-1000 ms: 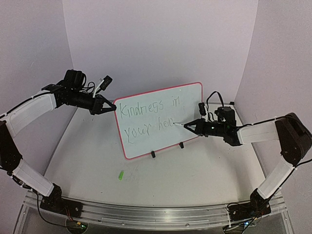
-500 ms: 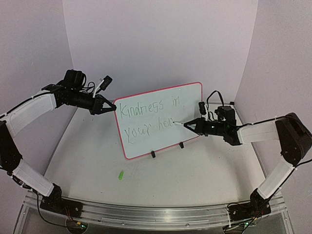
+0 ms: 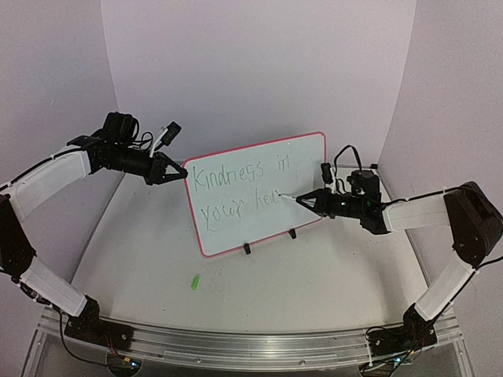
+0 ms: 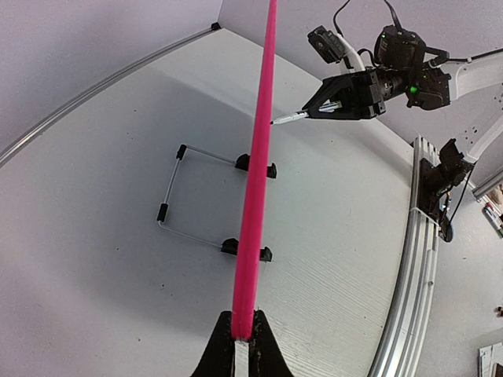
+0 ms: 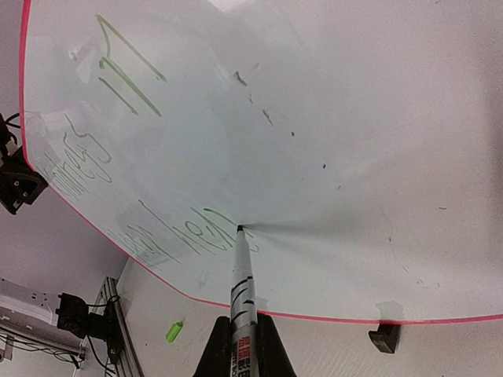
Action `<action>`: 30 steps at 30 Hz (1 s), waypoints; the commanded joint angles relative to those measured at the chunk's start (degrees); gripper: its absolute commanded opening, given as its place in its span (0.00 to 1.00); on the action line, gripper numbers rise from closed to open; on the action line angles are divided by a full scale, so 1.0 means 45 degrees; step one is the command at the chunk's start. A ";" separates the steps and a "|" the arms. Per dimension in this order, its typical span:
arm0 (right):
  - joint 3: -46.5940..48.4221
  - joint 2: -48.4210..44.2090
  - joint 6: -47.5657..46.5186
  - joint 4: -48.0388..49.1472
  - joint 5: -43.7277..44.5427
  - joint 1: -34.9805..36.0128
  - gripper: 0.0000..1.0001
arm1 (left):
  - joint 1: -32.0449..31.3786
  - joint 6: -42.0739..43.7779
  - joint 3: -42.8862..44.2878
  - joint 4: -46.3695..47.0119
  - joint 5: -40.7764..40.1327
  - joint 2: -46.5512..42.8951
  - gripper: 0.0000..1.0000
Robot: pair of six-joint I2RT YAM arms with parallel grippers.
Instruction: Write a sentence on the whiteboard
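The whiteboard [image 3: 302, 157] with its pink rim [image 4: 258, 173] stands tilted on a wire stand [image 4: 177, 188] at the table's middle. My left gripper [image 3: 182, 174] [image 4: 242, 338] is shut on the board's left edge. The sentence [image 3: 236, 190] [image 5: 149, 236] is green handwriting in two lines, the second ending about "hea". My right gripper [image 3: 313, 203] [image 5: 242, 349] is shut on a silver marker [image 5: 242, 279]. The marker's tip touches the board at the end of the second line.
A small green marker cap [image 3: 194, 281] [image 5: 174, 331] lies on the table in front of the board. Black stand clips [image 3: 247, 248] hold the board's lower edge. Lilac walls close in the back and sides. A metal rail [image 3: 236, 345] runs along the near edge.
The marker tip has shifted only slightly at the end of the second line. The left arm and the board have not moved.
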 commanded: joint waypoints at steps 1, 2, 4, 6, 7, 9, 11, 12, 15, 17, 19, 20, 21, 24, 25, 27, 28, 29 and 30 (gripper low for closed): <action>0.0222 -0.0481 0.0126 0.0840 0.0616 -0.0060 0.00 | -0.0222 0.0181 0.0100 -0.0161 0.0141 -0.0247 0.00; 0.0192 -0.0511 0.0135 0.0863 0.0651 -0.0064 0.00 | -0.0221 0.0180 0.0100 -0.0159 0.0143 -0.0247 0.00; 0.0146 -0.0544 0.0144 0.0867 0.0739 -0.0055 0.00 | -0.0221 0.0185 0.0118 -0.0155 0.0143 -0.0237 0.00; 0.0067 -0.0571 0.0169 0.0867 0.0827 -0.0061 0.00 | -0.0221 0.0188 0.0111 -0.0169 0.0142 -0.0246 0.00; 0.0021 -0.0599 0.0173 0.0867 0.0891 -0.0061 0.00 | -0.0229 0.0181 0.0110 -0.0165 0.0141 -0.0252 0.00; -0.0081 -0.0665 0.0187 0.0867 0.1047 -0.0059 0.00 | -0.0223 0.0179 0.0108 -0.0169 0.0141 -0.0265 0.00; -0.0208 -0.0755 0.0193 0.0867 0.1191 -0.0054 0.00 | -0.0221 0.0185 0.0104 -0.0163 0.0141 -0.0267 0.00; -0.0258 -0.0794 0.0197 0.0867 0.1245 -0.0060 0.00 | -0.0221 0.0183 0.0109 -0.0163 0.0141 -0.0267 0.00; -0.0368 -0.0874 0.0222 0.0867 0.1307 -0.0052 0.00 | -0.0224 0.0185 0.0111 -0.0163 0.0142 -0.0267 0.00; -0.0413 -0.0901 0.0243 0.0867 0.1304 -0.0058 0.00 | -0.0221 0.0184 0.0112 -0.0165 0.0141 -0.0279 0.00; -0.0457 -0.0940 0.0257 0.0867 0.1278 -0.0054 0.00 | -0.0219 0.0178 0.0113 -0.0158 0.0141 -0.0284 0.00; -0.0482 -0.0968 0.0258 0.0867 0.1247 -0.0065 0.00 | -0.0221 0.0179 0.0112 -0.0156 0.0147 -0.0286 0.00; -0.0512 -0.1018 0.0245 0.0867 0.1203 -0.0068 0.00 | -0.0221 0.0187 0.0111 -0.0161 0.0145 -0.0287 0.00; -0.0681 -0.1323 0.0096 0.0921 0.0917 -0.0064 0.00 | -0.0221 0.0187 0.0110 -0.0163 0.0142 -0.0291 0.00; -0.0776 -0.1478 0.0052 0.0945 0.0880 -0.0057 0.00 | -0.0221 0.0184 0.0110 -0.0163 0.0139 -0.0300 0.00; -0.0934 -0.1762 -0.0029 0.0950 0.0883 -0.0071 0.00 | -0.0224 0.0176 0.0110 -0.0163 0.0141 -0.0291 0.00; -0.0985 -0.1846 -0.0034 0.0948 0.0867 -0.0059 0.00 | -0.0222 0.0176 0.0110 -0.0166 0.0158 -0.0287 0.00; -0.1000 -0.1851 -0.0039 0.0945 0.0867 -0.0054 0.00 | -0.0231 0.0186 0.0110 -0.0164 0.0160 -0.0287 0.00; -0.0981 -0.1779 -0.0020 0.0947 0.0838 -0.0071 0.00 | -0.0224 0.0185 0.0110 -0.0164 0.0161 -0.0287 0.00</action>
